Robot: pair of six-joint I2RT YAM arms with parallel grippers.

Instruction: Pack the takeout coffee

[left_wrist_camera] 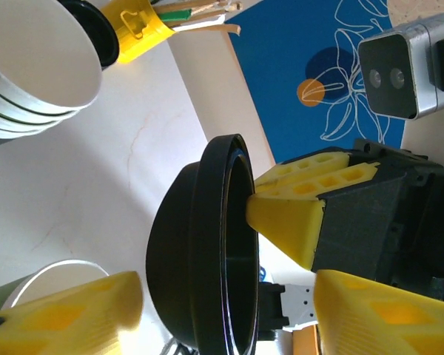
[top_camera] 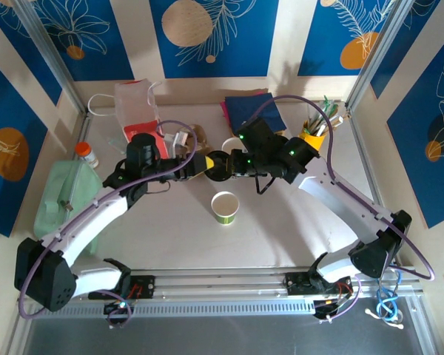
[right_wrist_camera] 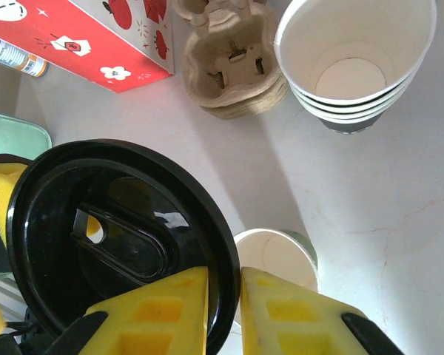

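Note:
The takeout coffee cup (top_camera: 225, 207) stands open-topped and upright on the table, in front of where the two grippers meet. It appears in the right wrist view (right_wrist_camera: 277, 259) just past the fingers, and its rim (left_wrist_camera: 52, 277) is low on the left in the left wrist view. Above the table, my right gripper (right_wrist_camera: 223, 288) is shut on the rim of a black lid (right_wrist_camera: 118, 237), holding it roughly flat. My left gripper (left_wrist_camera: 229, 310) is open, its yellow fingers (left_wrist_camera: 81, 310) straddling the same lid (left_wrist_camera: 200, 259) with a gap on one side. In the top view, the lid (top_camera: 218, 166) hangs between the left gripper (top_camera: 206, 164) and the right gripper (top_camera: 235, 166).
A stack of white cups (right_wrist_camera: 355, 66) and a brown pulp carrier (right_wrist_camera: 229, 59) sit behind the lid. A yellow pot of utensils (top_camera: 314, 133) stands at the back right. A red printed box (right_wrist_camera: 81, 37), a green container (top_camera: 63, 196) and a small orange-capped bottle (top_camera: 85, 153) occupy the left.

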